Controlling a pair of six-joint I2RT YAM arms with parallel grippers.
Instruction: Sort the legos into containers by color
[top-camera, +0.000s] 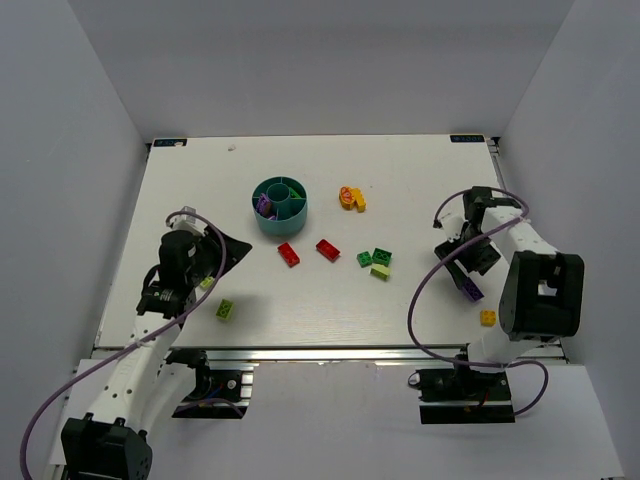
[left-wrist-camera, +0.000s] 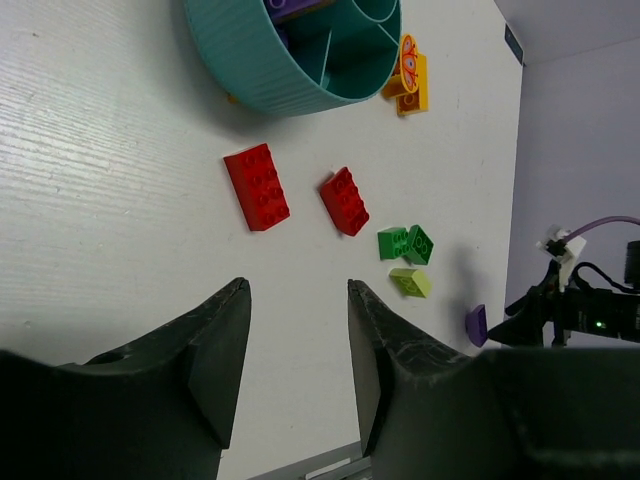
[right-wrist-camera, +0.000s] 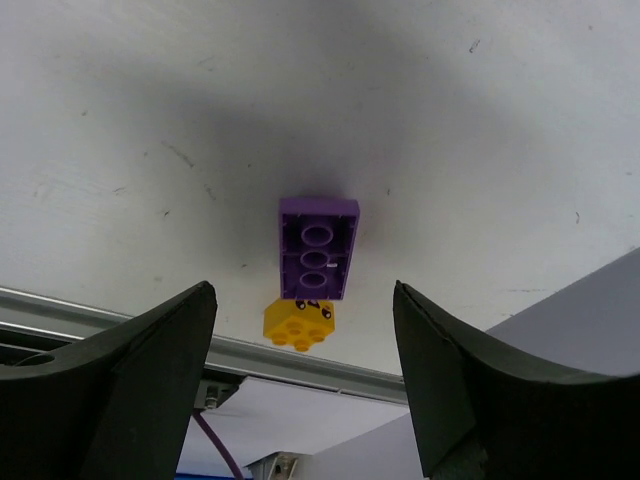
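The teal bowl (top-camera: 280, 205) sits at upper centre of the tabletop (top-camera: 420, 160), with purple pieces (top-camera: 265, 206) in its left compartment. Just below it lie 2 red bricks (top-camera: 307, 251), right of them a cluster of green bricks (top-camera: 375, 260), and right of the bowl an orange-yellow pair (top-camera: 352, 198). A lime brick (top-camera: 226, 310) lies alone at lower left, near the left arm. The left tool (left-wrist-camera: 297, 300) stands moderately parted, with nothing between its fingers. The right tool (right-wrist-camera: 302, 290) is spread wide over a purple brick (right-wrist-camera: 318, 247) lying underside up, not gripped, with a yellow brick (right-wrist-camera: 299, 322) just beside it near the tabletop's edge
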